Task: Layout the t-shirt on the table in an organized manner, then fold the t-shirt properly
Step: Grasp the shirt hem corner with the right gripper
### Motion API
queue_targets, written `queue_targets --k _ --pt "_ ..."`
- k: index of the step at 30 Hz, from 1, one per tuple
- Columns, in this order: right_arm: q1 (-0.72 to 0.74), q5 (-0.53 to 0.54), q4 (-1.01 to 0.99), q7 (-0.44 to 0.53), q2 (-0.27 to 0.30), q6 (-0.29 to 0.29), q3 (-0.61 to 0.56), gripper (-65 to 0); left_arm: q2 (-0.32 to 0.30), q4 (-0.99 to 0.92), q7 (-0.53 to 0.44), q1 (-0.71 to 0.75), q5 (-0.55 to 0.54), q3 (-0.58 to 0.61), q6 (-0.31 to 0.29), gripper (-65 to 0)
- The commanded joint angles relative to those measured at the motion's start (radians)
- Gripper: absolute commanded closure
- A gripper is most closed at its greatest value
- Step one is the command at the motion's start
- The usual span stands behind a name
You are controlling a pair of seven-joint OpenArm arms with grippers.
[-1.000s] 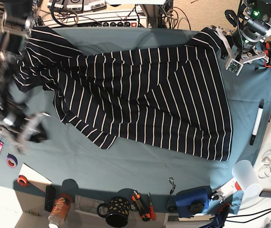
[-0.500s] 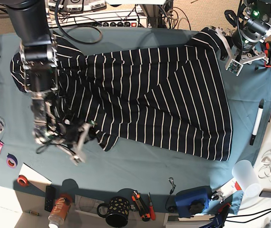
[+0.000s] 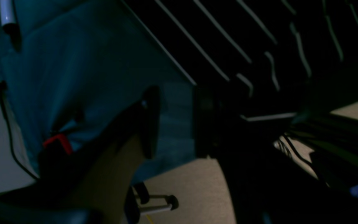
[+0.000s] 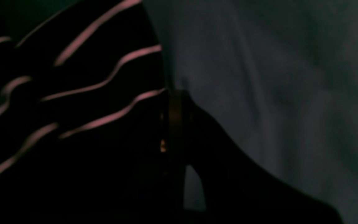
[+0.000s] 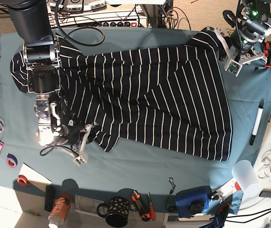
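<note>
While the right gripper [image 5: 84, 137] is clenched on the t-shirt [image 5: 154, 95] at its near left edge, the left gripper [image 5: 227, 51] stands parted beside the far right sleeve. Spread on the table [image 5: 140, 166], the shirt's long axis runs left to right.

Right arm stretched down with its jaws pinched together; left arm parked at the far corner with jaws apart.

The right arm runs from the top of the base view down the view's left side, wrist low, and the right gripper [image 5: 87, 134] points downward with its fingers closed; in the dim right wrist view the fingertips [image 4: 175, 115] appear pressed together. The left arm sits at the base view's upper right, wrist bent, and the left gripper [image 5: 228, 47] angles downward. Its two fingers [image 3: 149, 121] stand parted with a clear gap between them.
</note>
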Motion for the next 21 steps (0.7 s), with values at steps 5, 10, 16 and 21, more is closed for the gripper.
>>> queue_targets --k 5,10,16,21 --pt "0.042 -0.151 0.005 0.243 0.032 -0.146 0.004 0.0 -0.008 0.014 -0.02 -0.002 -0.002 -0.005 0.004 -19.4" --pt "0.103 -0.178 0.005 0.245 0.031 -0.188 0.004 0.0 -0.008 0.014 -0.021 -0.002 -0.003 -0.005 0.003 -19.4" --pt "0.125 -0.133 0.005 0.2 0.032 -0.173 0.004 0.0 -0.008 0.014 -0.02 -0.002 -0.003 -0.005 0.003 -19.4" --pt "0.126 0.034 0.017 -0.041 0.032 0.057 0.004 0.0 -0.008 0.014 -0.021 -0.002 -0.003 -0.005 0.003 -19.4"
